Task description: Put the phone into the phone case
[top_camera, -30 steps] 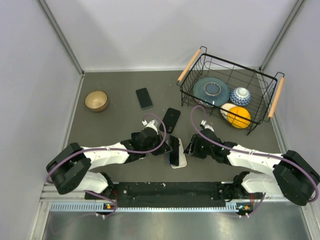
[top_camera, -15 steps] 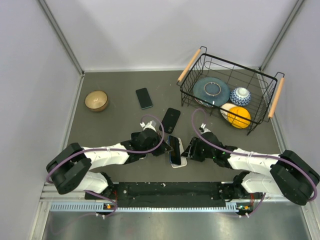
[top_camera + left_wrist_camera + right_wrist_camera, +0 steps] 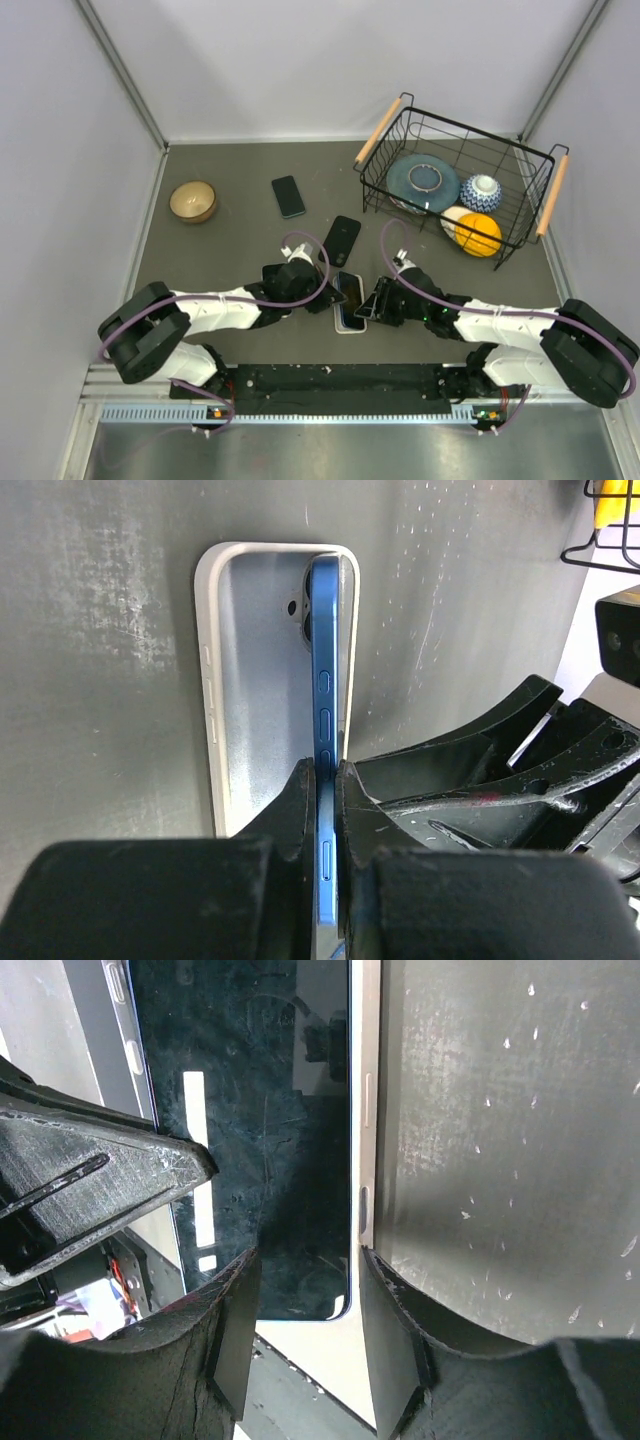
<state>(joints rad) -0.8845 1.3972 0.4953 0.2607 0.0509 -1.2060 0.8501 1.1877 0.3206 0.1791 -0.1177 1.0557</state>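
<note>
While my left gripper (image 3: 325, 780) is clamping the phone (image 3: 323, 670) on edge along the frame-right wall of the phone case (image 3: 255, 680), mid-frame, and my right gripper (image 3: 305, 1275) is straddling that wall, grip unclear, I am risking the tilted phone jamming crooked or skidding the case away.

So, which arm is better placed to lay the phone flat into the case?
Left. The left gripper is shut on the phone, which stands on its long edge inside the case. The right gripper only sits at the case's side, jaws apart, apparently holding nothing.
</note>
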